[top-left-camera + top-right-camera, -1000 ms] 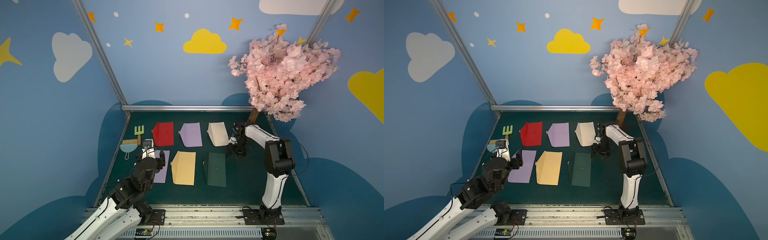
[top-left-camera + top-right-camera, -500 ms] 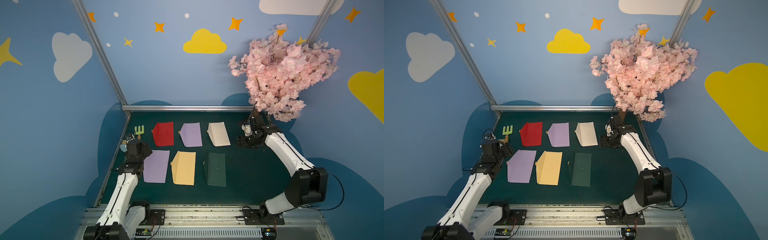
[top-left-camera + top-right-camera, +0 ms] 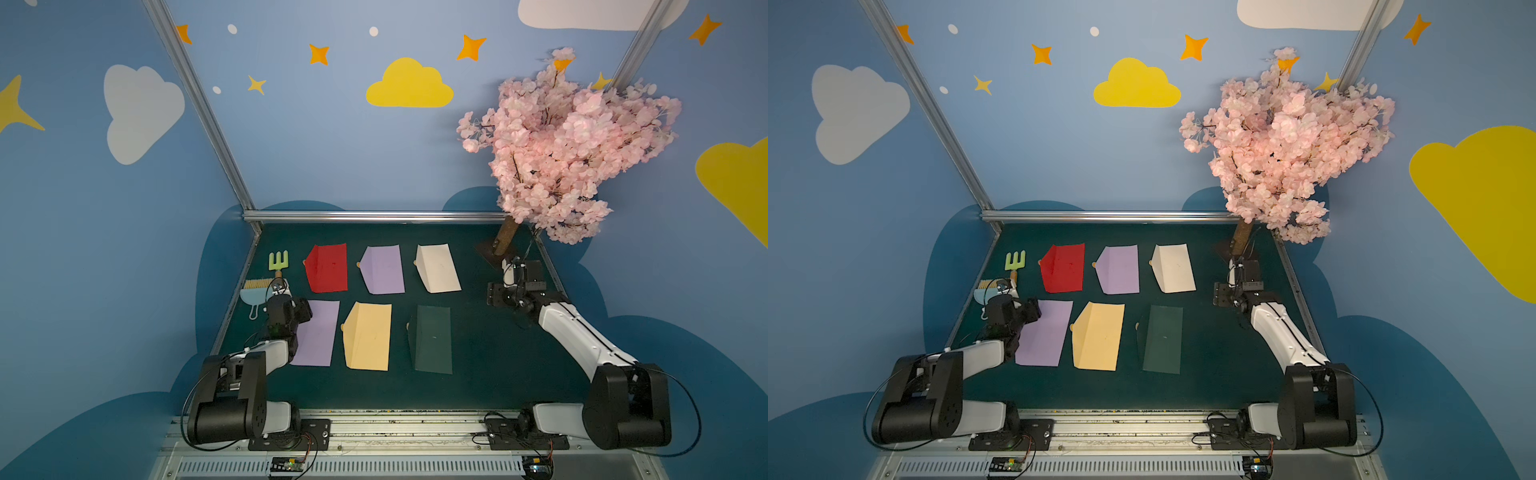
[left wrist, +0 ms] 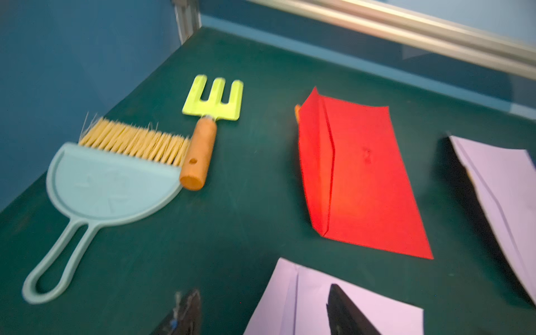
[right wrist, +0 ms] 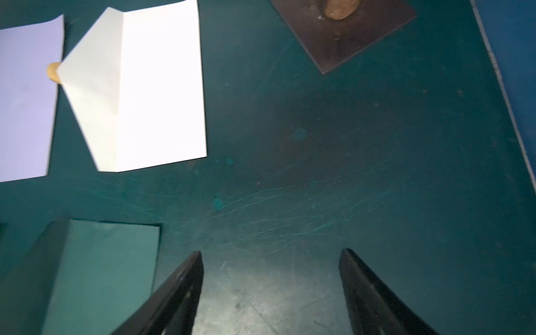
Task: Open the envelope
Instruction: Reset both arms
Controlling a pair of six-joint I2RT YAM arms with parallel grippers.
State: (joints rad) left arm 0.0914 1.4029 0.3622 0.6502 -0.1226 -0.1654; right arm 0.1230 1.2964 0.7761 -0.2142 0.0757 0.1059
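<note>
Several envelopes lie on the green mat in two rows. Red (image 3: 328,268), purple (image 3: 384,270) and white (image 3: 440,268) lie at the back. Purple (image 3: 318,334), yellow (image 3: 370,336) and dark green (image 3: 432,338) lie at the front. My left gripper (image 4: 265,313) is open over the front purple envelope's (image 4: 313,304) far left corner, one finger above the paper and one above bare mat. My arm hides that envelope's left edge in both top views. My right gripper (image 5: 271,269) is open and empty over bare mat, right of the dark green envelope (image 5: 104,275).
A light blue brush (image 3: 253,297) and a green toy rake (image 3: 278,262) lie at the mat's left edge, close to my left wrist. A pink blossom tree (image 3: 569,145) stands on a brown base (image 5: 342,32) at the back right. A metal rail (image 3: 374,216) bounds the back.
My left gripper swung out to the brush and has come back over the front purple envelope's corner, its jaws a little narrower. My right gripper moved right, away from the white envelope.
</note>
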